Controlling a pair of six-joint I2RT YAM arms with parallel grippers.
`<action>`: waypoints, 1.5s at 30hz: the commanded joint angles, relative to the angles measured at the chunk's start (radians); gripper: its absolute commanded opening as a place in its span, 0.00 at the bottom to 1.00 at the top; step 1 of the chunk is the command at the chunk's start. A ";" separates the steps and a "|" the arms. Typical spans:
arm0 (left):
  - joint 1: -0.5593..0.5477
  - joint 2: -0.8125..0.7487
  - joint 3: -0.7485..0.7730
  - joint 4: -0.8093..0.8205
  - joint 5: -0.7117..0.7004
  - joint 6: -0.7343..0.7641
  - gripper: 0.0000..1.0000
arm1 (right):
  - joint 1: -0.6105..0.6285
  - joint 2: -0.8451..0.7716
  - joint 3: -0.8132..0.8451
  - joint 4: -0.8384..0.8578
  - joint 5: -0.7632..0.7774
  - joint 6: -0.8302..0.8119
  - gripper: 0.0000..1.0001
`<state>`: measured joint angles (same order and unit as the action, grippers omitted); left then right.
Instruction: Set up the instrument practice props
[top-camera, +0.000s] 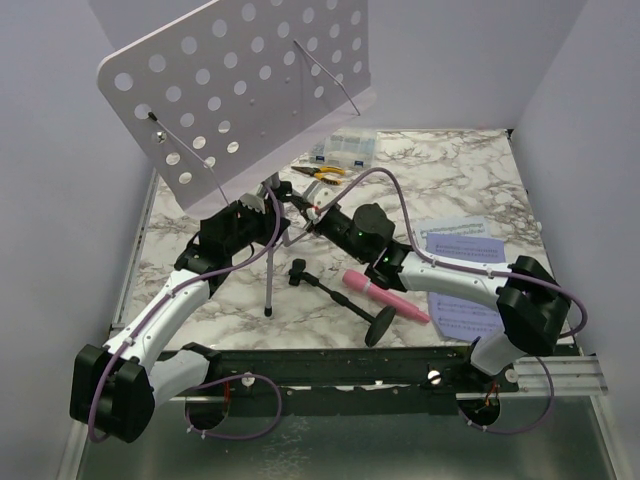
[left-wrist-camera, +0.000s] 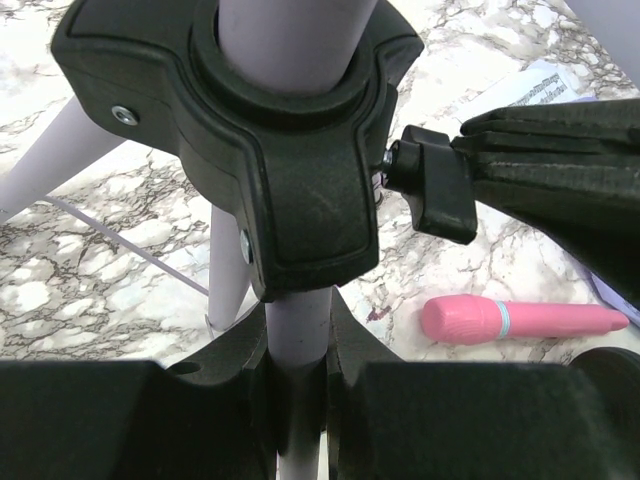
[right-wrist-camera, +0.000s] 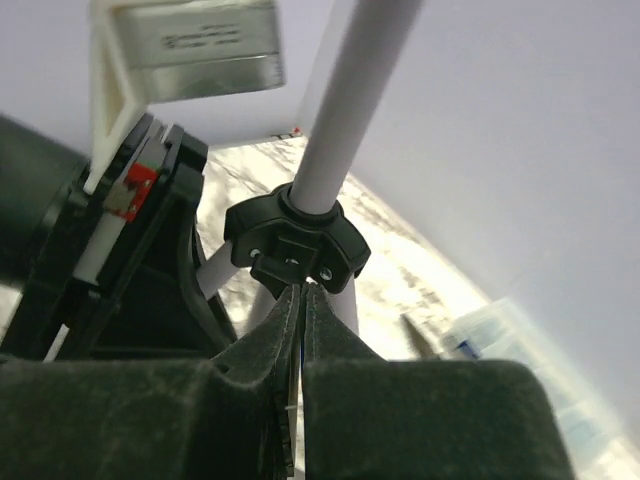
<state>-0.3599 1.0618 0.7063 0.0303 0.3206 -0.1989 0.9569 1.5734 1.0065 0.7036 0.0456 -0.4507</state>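
Observation:
The lilac perforated music-stand plate (top-camera: 240, 80) stands tilted on its tripod (top-camera: 270, 270) at the table's middle. My left gripper (top-camera: 262, 205) is shut on the tripod's lilac pole (left-wrist-camera: 297, 335) just under the black hub (left-wrist-camera: 290, 150). My right gripper (top-camera: 305, 213) is shut on the hub's black locking knob (left-wrist-camera: 430, 195), seen end-on in the right wrist view (right-wrist-camera: 290, 262). The pink toy microphone (top-camera: 385, 295) lies on the table beside its toppled black round-base stand (top-camera: 380, 325). Two sheet-music pages (top-camera: 460, 240) (top-camera: 470, 315) lie flat at the right, partly under my right arm.
A clear compartment box (top-camera: 345, 148) and yellow-handled pliers (top-camera: 325, 172) lie at the back behind the stand. Lilac walls close in the left, back and right. The tripod's legs (left-wrist-camera: 60, 150) spread over the marble tabletop (top-camera: 460, 180).

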 joint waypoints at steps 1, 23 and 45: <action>-0.001 0.036 -0.037 -0.169 -0.011 -0.043 0.00 | -0.003 0.005 0.047 0.034 0.227 0.434 0.03; -0.001 0.030 -0.035 -0.173 -0.023 -0.039 0.00 | -0.014 -0.188 -0.062 -0.089 -0.120 0.106 0.53; -0.001 0.036 -0.033 -0.174 -0.015 -0.039 0.00 | -0.004 0.018 -0.008 0.048 -0.162 -0.188 0.53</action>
<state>-0.3599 1.0653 0.7067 0.0330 0.3202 -0.1989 0.9436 1.5623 0.9554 0.6891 -0.1253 -0.6266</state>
